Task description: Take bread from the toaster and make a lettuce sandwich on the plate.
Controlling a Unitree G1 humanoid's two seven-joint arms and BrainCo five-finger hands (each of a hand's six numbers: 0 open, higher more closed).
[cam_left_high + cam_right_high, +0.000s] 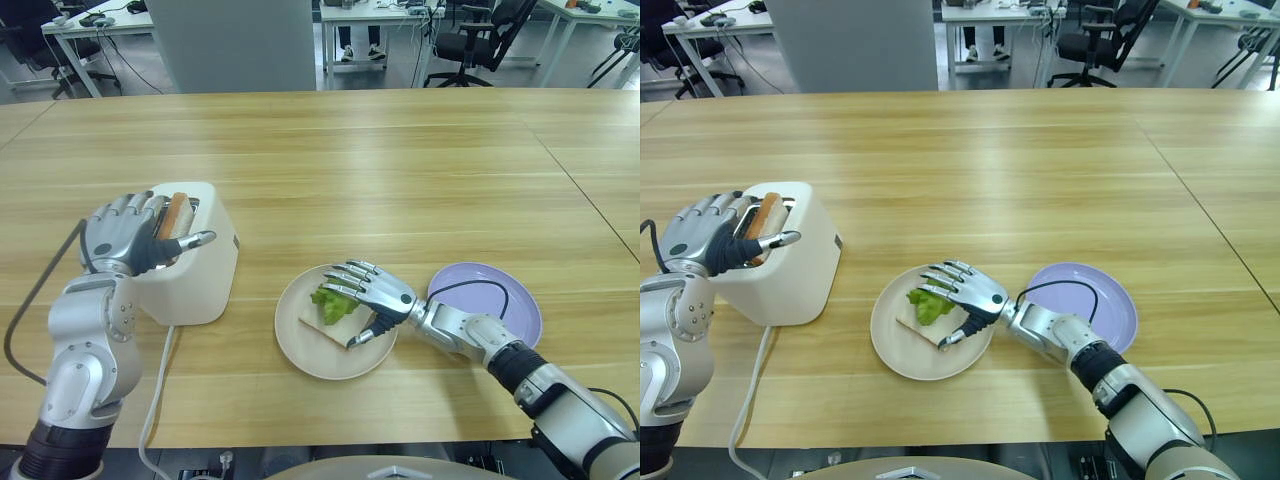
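A white toaster [200,270] stands at the left with a bread slice [175,214] sticking up from its slot. My left hand [130,235] is at the toaster's top, fingers open beside that slice. On the beige plate [318,360] lies a bread slice [322,322] with green lettuce [333,303] on it. My right hand [373,293] hovers over the plate's right side, fingers spread just above the lettuce and holding nothing.
An empty lilac plate [500,295] sits right of the beige plate, partly under my right forearm. The toaster's white cord [160,395] runs to the table's front edge. Office desks and chairs stand beyond the table's far edge.
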